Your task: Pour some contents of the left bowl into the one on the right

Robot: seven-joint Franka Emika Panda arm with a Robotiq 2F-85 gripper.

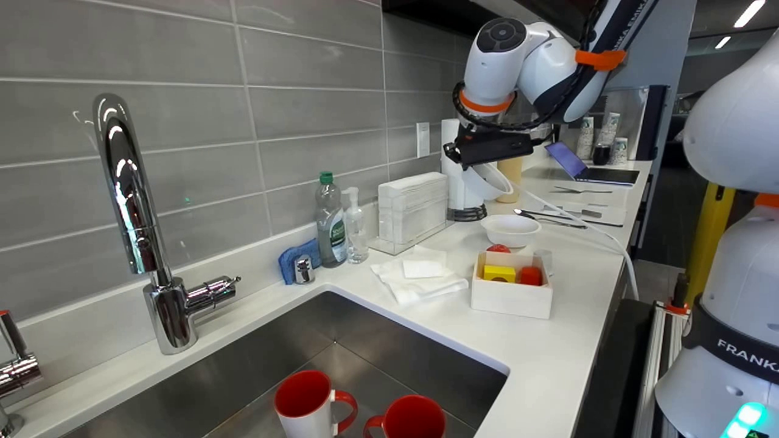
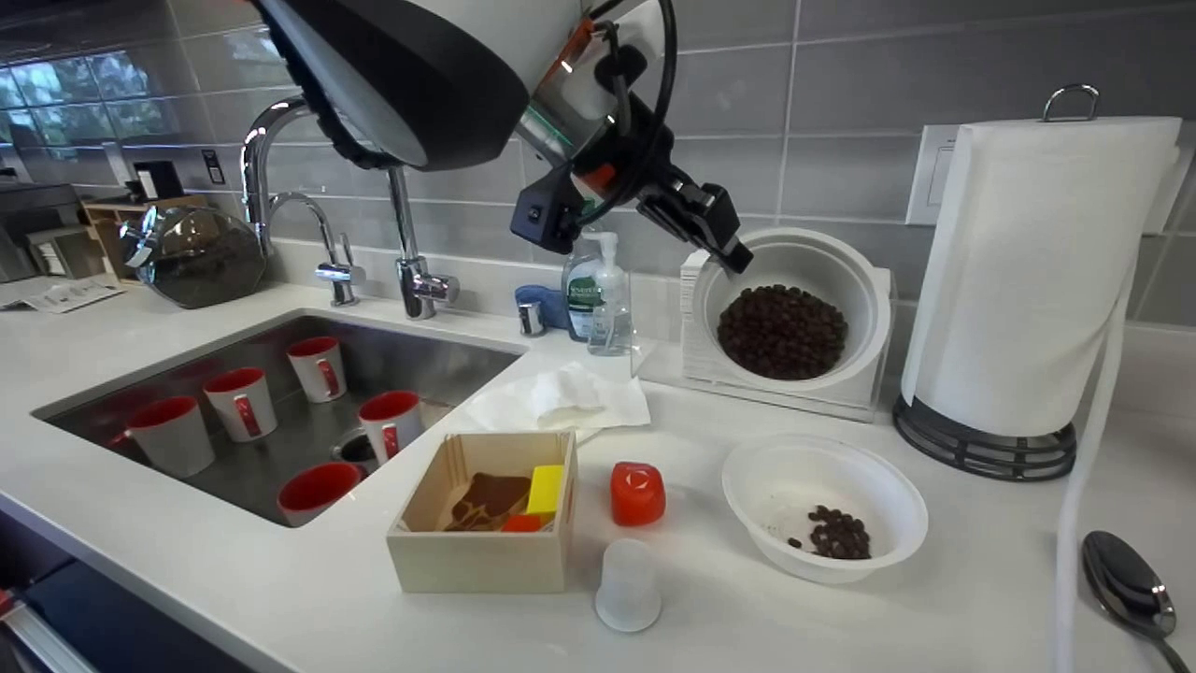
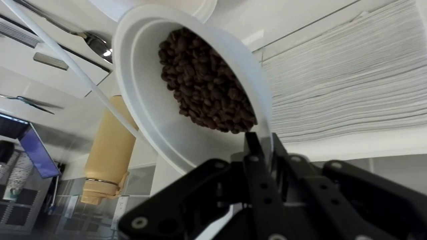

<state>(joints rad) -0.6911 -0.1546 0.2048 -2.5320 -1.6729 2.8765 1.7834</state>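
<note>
Bowl [image 2: 822, 472] (w/ beans [image 2: 840, 535]) btwn box [image 2: 476, 566], spoon [image 2: 1125, 578]; mugs [image 2: 241, 408] in sink [image 2: 439, 350]

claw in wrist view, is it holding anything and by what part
A white bowl of dark brown pieces, pinched at its rim by the claw.

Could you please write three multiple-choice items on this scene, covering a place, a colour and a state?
1. Where are the mugs?
A. On the counter
B. In the sink
C. In the box

2. What colour is the cap on the bottle beside the pump dispenser?
A. Black
B. Red
C. Green

3. How is the bowl in the tool held?
A. Tilted
B. Level
C. Upside down

1B: both exterior views show mugs inside it.
2C: green shows in an exterior view.
3A: its mouth faces the camera in an exterior view, showing dark pieces.
</note>
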